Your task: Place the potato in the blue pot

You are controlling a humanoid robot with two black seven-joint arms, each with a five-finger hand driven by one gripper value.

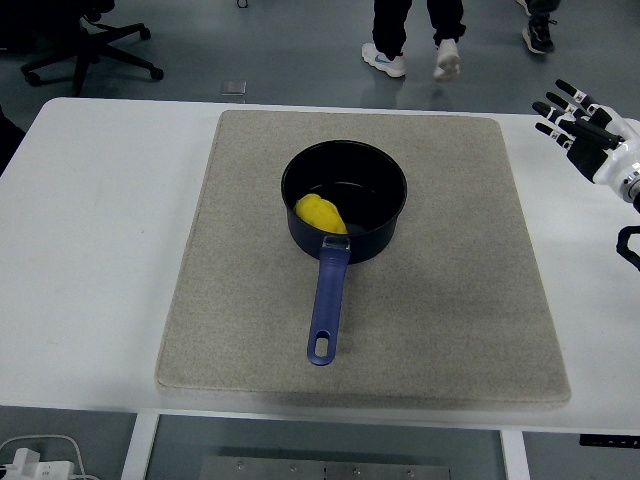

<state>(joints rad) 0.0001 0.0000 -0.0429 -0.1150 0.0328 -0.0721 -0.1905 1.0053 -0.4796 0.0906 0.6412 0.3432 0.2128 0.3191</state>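
Potato in pot, white counter [90,250], grey floor behind.
Office chair [90,45] top left; beige mat [450,300] carries blue pot [345,200], yellow potato [320,213] inside at its left wall; person's legs [420,40] top; right hand [590,135] at right edge, fingers [558,104] spread, empty.

A white table [90,230] is being covered by a beige mat [450,300], while a black office chair [85,45], a person's legs [415,35] and cables [40,455] are being shown around it.
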